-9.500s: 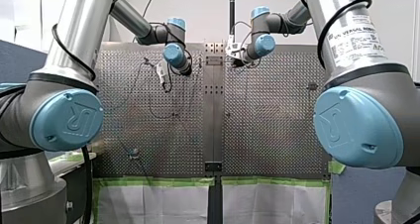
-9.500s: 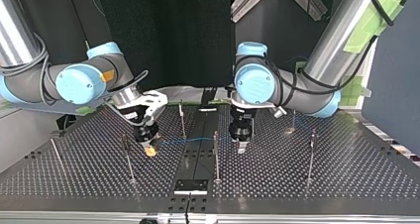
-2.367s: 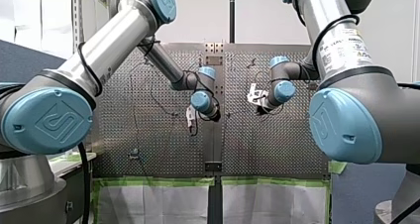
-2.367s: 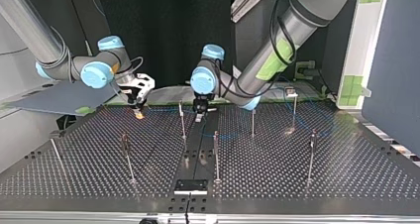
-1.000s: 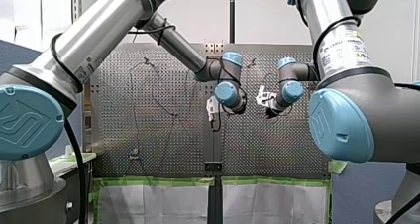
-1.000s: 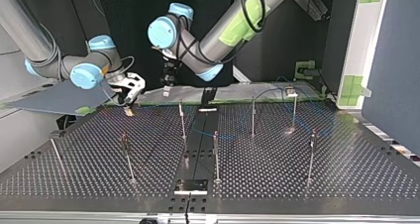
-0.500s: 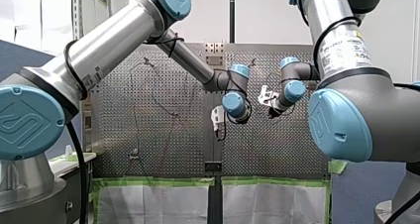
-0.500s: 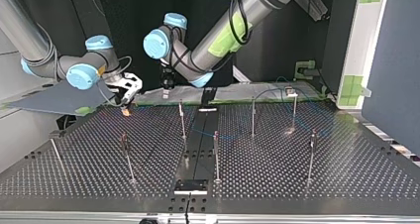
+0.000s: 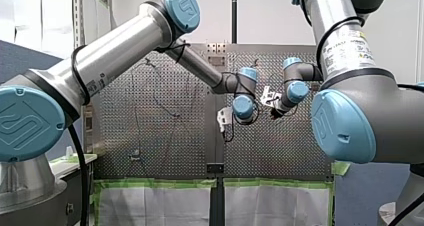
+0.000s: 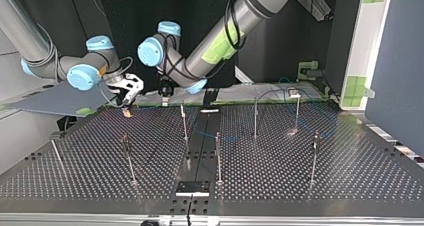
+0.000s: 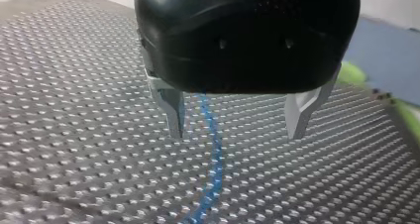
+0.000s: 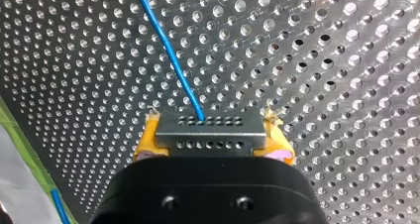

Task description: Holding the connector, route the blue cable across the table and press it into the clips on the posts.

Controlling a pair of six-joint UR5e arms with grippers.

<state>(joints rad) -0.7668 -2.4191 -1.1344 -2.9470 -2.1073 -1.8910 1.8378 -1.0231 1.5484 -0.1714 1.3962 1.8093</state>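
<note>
My right gripper (image 12: 210, 135) is shut, its yellow pads clamping a grey metal connector (image 12: 210, 127). The blue cable (image 12: 171, 50) leaves the connector and runs off over the perforated table. In the top view this gripper (image 10: 127, 110) hangs at the back left, just above the table. My left gripper (image 11: 235, 134) is open, its metal fingers empty, hovering over a stretch of blue cable (image 11: 213, 159) lying on the table. It sits at the back (image 10: 164, 100), close beside my right gripper. Thin posts (image 10: 184, 118) (image 10: 218, 156) (image 10: 255, 117) stand mid-table, with blue cable (image 10: 232, 137) lying between them.
More posts stand at the top view's right (image 10: 296, 111) (image 10: 314, 156) and left (image 10: 127, 158) (image 10: 56, 153). A small metal plate (image 10: 192, 188) lies at the near middle edge. Green tape (image 9: 160, 183) lines the table edge in the front view.
My left arm has swung toward the top view's left and come down beside my right gripper. My right gripper has moved toward the top view's back left and keeps the connector.
</note>
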